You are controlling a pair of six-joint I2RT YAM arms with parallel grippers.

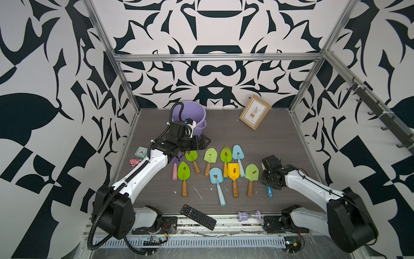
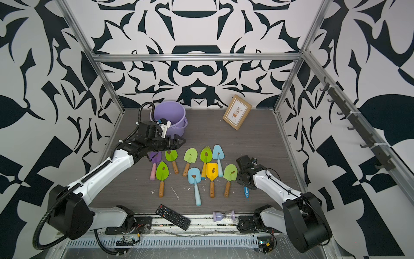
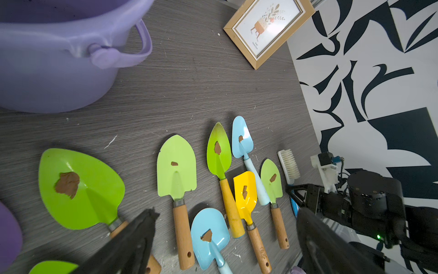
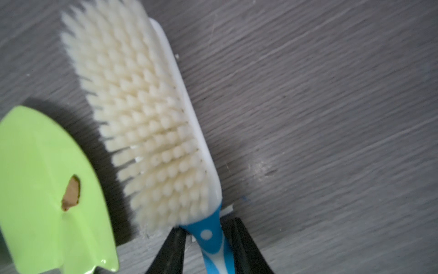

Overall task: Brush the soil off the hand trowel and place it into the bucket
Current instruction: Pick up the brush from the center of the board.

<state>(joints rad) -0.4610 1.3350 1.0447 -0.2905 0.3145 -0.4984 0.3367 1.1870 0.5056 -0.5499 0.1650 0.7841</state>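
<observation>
Several hand trowels (image 1: 215, 166) lie in two rows mid-table, each with a brown clump of soil (image 3: 67, 183) on its blade. The lilac bucket (image 1: 192, 112) stands at the back left, also seen in the left wrist view (image 3: 47, 71). My left gripper (image 1: 208, 141) hovers open above the rows' far left end, just in front of the bucket, holding nothing (image 3: 226, 211). A white-bristled brush (image 4: 142, 118) with a blue handle (image 1: 268, 191) lies right of the light-green trowel (image 4: 35, 166). My right gripper (image 4: 206, 225) is shut on the handle's neck, low at the table.
A wooden picture frame (image 1: 255, 112) leans at the back right. A black remote (image 1: 198, 216) and a lilac hourglass (image 1: 249, 216) sit at the front edge. A small clock (image 1: 141, 152) and a pink toy (image 1: 135, 162) lie left. White scraps (image 1: 198, 192) dot the table.
</observation>
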